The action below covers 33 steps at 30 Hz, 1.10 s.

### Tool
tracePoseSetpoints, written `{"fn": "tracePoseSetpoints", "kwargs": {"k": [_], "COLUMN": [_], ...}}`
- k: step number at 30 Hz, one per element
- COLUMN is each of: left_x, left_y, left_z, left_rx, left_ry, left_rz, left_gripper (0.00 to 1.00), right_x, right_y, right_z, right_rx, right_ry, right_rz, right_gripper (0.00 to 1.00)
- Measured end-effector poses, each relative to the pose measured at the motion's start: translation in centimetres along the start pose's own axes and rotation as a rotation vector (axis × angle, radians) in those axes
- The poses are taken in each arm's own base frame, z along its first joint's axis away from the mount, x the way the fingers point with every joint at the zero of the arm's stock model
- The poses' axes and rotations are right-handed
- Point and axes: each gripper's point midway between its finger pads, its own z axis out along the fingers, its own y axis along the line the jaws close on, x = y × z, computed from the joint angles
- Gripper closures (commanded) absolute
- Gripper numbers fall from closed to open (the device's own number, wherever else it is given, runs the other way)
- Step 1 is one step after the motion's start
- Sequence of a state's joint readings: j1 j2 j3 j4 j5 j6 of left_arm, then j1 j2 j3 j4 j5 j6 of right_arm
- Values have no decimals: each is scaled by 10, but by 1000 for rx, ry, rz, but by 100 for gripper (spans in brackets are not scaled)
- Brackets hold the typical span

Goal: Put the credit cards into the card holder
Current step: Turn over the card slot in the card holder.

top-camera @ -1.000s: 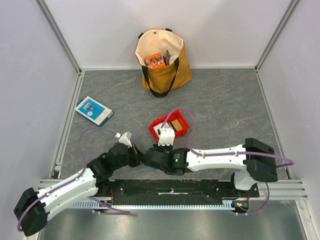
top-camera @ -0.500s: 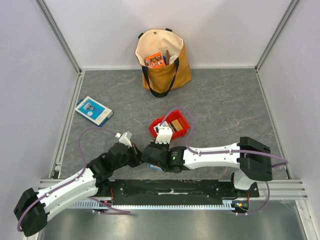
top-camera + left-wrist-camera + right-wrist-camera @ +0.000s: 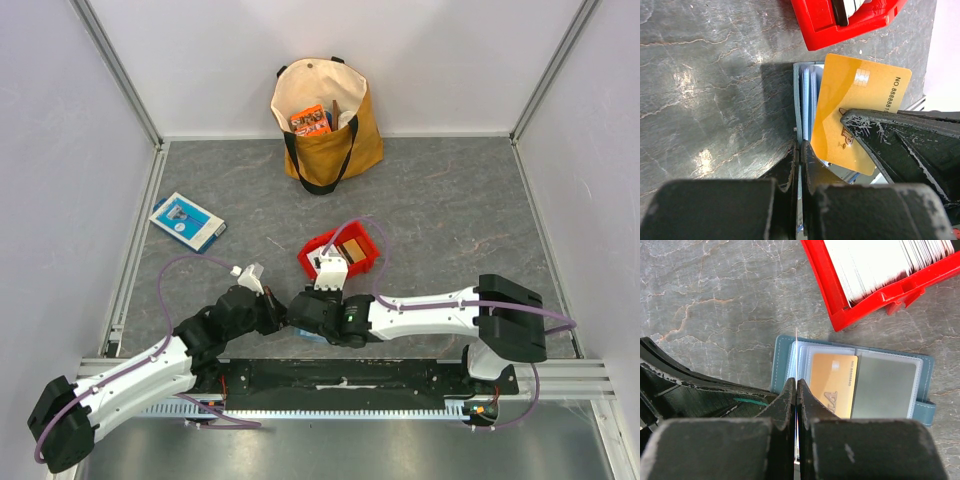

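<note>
Left wrist, left gripper [image 3: 800,152]: fingers pressed together on the near edge of the card holder [image 3: 798,100], whose teal edge runs straight away from the fingertips.
Left wrist, gold card [image 3: 855,100]: tilted, chip end away from the camera, just right of that teal edge. The right gripper [image 3: 846,116] lays a dark finger across its lower half.
Left wrist, red bin [image 3: 865,25]: just beyond the holder, not touching it.
Right wrist, right gripper: jaws all but meeting, pinching the gold card, which shows here only as a thin pale line rising from the fingertips over the holder's left side.
Right wrist, card holder: open and flat on the table [image 3: 715,300]. A second gold card [image 3: 832,382] sits in one clear pocket, and an empty pocket [image 3: 887,385] lies to its right.
Right wrist, key relation: the held card's long axis runs parallel to the pocketed card's, but it stands on edge above the flat pockets. The free pocket lies to the right of the fingers. The card probably needs tipping flatter. The right arm has the card, and the left only steadies the holder.
Right wrist, white cards [image 3: 875,265]: stacked in the red bin.
Top external, both wrists: they meet at the near middle of the table, just in front of the red bin, and hide the holder almost wholly.
Top external, tote bag [image 3: 325,120]: well apart, at the far wall.
</note>
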State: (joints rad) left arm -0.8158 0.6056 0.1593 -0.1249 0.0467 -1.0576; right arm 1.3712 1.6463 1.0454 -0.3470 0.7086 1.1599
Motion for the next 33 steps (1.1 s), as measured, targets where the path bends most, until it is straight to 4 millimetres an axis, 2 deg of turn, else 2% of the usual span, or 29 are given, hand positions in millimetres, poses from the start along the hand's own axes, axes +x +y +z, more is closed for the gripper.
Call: {"fn": "tracePoseSetpoints", "kwargs": {"k": [5,12,15,28,33], "left_x": [0,0,0,0,0], "left_y": [0,1,1,1,1], "left_z": [0,0,0,0,0], "left_rx": [0,-3,-3,-2,-4], "left_ry": [0,1,1,0,1], "left_rz": [0,0,0,0,0], "left_gripper": [98,98,98,98,98], "right_x": [-3,-19,-21,-1,0], "right_y": [0,13,12,0,0], "right_z": [-2,-12,-14,1,2], "right_rx": [-10,-68,-75,-26,-23], "right_ry": [-5,-36,-44,-16,-15], "right_rz": [2,15,22,-20,-21], "right_gripper": [100,100,100,100,100]}}
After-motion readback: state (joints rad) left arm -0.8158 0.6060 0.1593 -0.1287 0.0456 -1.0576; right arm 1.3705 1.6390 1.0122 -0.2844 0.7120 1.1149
